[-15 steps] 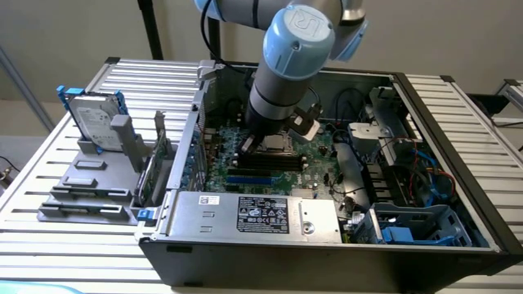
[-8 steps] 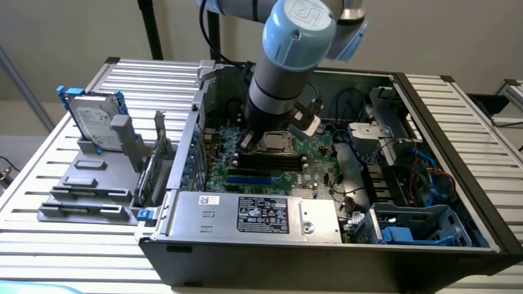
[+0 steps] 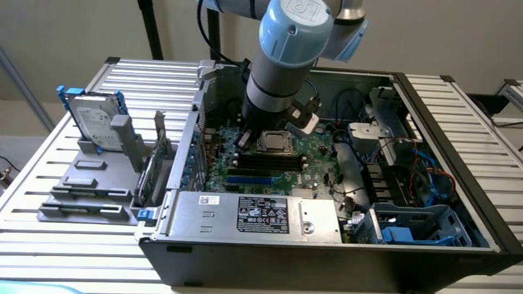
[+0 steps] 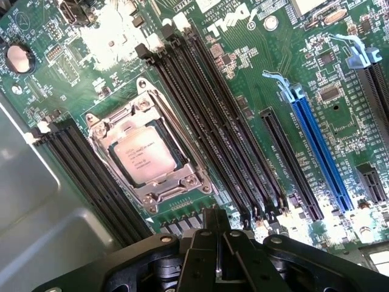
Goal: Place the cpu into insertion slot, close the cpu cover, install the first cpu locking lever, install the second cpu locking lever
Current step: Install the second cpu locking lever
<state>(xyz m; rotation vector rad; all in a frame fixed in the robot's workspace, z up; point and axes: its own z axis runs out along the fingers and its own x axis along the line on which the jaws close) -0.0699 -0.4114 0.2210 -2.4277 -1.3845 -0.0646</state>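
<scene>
- The cpu (image 4: 144, 157) sits in the insertion slot (image 4: 159, 196), the cpu cover (image 4: 118, 125) shut around it, near the motherboard's (image 4: 316, 67) middle.
- The gripper (image 4: 217, 243), fingers pressed together and empty, hangs just beside the socket.
- From the exterior view, the arm (image 3: 282, 67) reaches into the computer case (image 3: 457, 153) on the table (image 3: 49, 202).

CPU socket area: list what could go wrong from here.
1. The cpu sits under the cpu cover, with the gripper close by; a sideways nudge might shift the frame or chip.
2. Long black memory slots flank the socket on both sides, so a misaimed descent could strike them.
3. In the exterior view the arm reaches deep into the computer case near loose cables, which could snag.
</scene>
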